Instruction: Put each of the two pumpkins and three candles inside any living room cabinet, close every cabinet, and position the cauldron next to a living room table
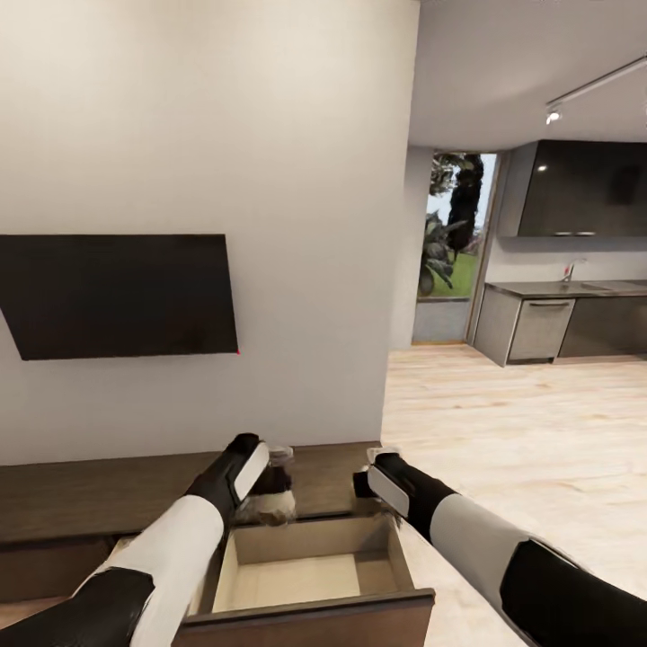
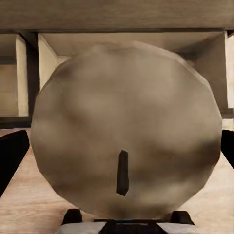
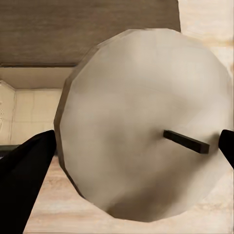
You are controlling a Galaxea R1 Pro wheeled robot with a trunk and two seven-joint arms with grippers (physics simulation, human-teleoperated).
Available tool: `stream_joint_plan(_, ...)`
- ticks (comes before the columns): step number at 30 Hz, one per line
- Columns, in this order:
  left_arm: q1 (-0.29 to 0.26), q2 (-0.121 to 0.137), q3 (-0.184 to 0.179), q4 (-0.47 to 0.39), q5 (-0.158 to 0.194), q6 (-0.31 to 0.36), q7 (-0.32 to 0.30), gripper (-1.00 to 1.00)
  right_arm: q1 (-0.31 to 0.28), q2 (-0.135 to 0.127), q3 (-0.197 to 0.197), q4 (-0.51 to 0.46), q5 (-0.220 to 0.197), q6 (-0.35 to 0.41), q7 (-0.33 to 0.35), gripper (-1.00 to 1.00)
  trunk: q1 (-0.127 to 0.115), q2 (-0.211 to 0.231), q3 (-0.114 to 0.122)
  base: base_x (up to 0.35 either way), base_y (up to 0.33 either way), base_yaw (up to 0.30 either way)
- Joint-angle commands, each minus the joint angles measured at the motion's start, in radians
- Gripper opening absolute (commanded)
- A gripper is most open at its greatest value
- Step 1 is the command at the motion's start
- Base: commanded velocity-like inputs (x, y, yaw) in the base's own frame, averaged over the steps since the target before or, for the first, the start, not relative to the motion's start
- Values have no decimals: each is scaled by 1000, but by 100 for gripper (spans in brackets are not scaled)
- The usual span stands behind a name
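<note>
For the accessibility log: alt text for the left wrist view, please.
A tan candle, seen end-on with its dark wick showing, sits between the left gripper jaws, above the open drawer of the dark wood cabinet.

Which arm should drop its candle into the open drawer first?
Left, probably. The left gripper holds its candle right at the open drawer's back edge. The right gripper, gripping the other candle, sits further off by the drawer's far corner.

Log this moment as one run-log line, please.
left hand: shut on candle | right hand: shut on second candle | both over open drawer of cabinet | TV on wall above
</note>
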State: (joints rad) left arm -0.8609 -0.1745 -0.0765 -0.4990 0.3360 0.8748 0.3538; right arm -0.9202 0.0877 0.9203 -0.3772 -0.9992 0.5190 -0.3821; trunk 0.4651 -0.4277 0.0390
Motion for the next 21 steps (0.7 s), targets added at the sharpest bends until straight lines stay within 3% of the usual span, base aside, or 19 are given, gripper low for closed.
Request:
stream_joint_plan(1, 1, 0, 15, -47, 24, 57, 59, -100, -20, -1, 8, -12, -11, 34, -15, -100, 0, -1, -1, 0, 0, 0)
stream_joint_plan(4, 1, 0, 38, -100, 41, 121, 163, -100, -58, 5, 8, -48, -11, 101, -24, -100, 12, -22, -11, 0, 0, 0)
stream_joint_plan(7, -23, 0, 45, -109, 46, 138, 193, -100, -87, 26, 7, -65, -11, 140, -28, -100, 23, -43, -20, 0, 0, 0)
stream_joint_plan(9, -63, 0, 46, -57, 47, 142, 199, -100, -111, 30, 6, -69, -11, 176, -28, -100, 31, -57, -26, 0, 0, 0)
stream_joint_plan(11, -149, 0, 49, 102, 48, 143, 202, -100, -125, 33, 4, -69, -13, 241, -30, -100, 39, -71, -32, 0, 0, 0)
stream_joint_plan(13, -199, 5, 49, 186, 55, 142, 202, -100, -129, 34, -8, -69, -13, 268, -33, -100, 46, -85, -39, 0, 0, 0)
stream_joint_plan(19, -290, 5, 55, 274, 85, 139, 205, -100, -177, 36, -70, -71, -16, 324, -50, -100, 69, -127, -58, 0, 0, 0)
stream_joint_plan(21, -329, 2, 56, 280, 95, 139, 206, -100, -222, 39, -78, -70, -21, 386, -70, -100, 77, -141, -64, 0, 0, 0)
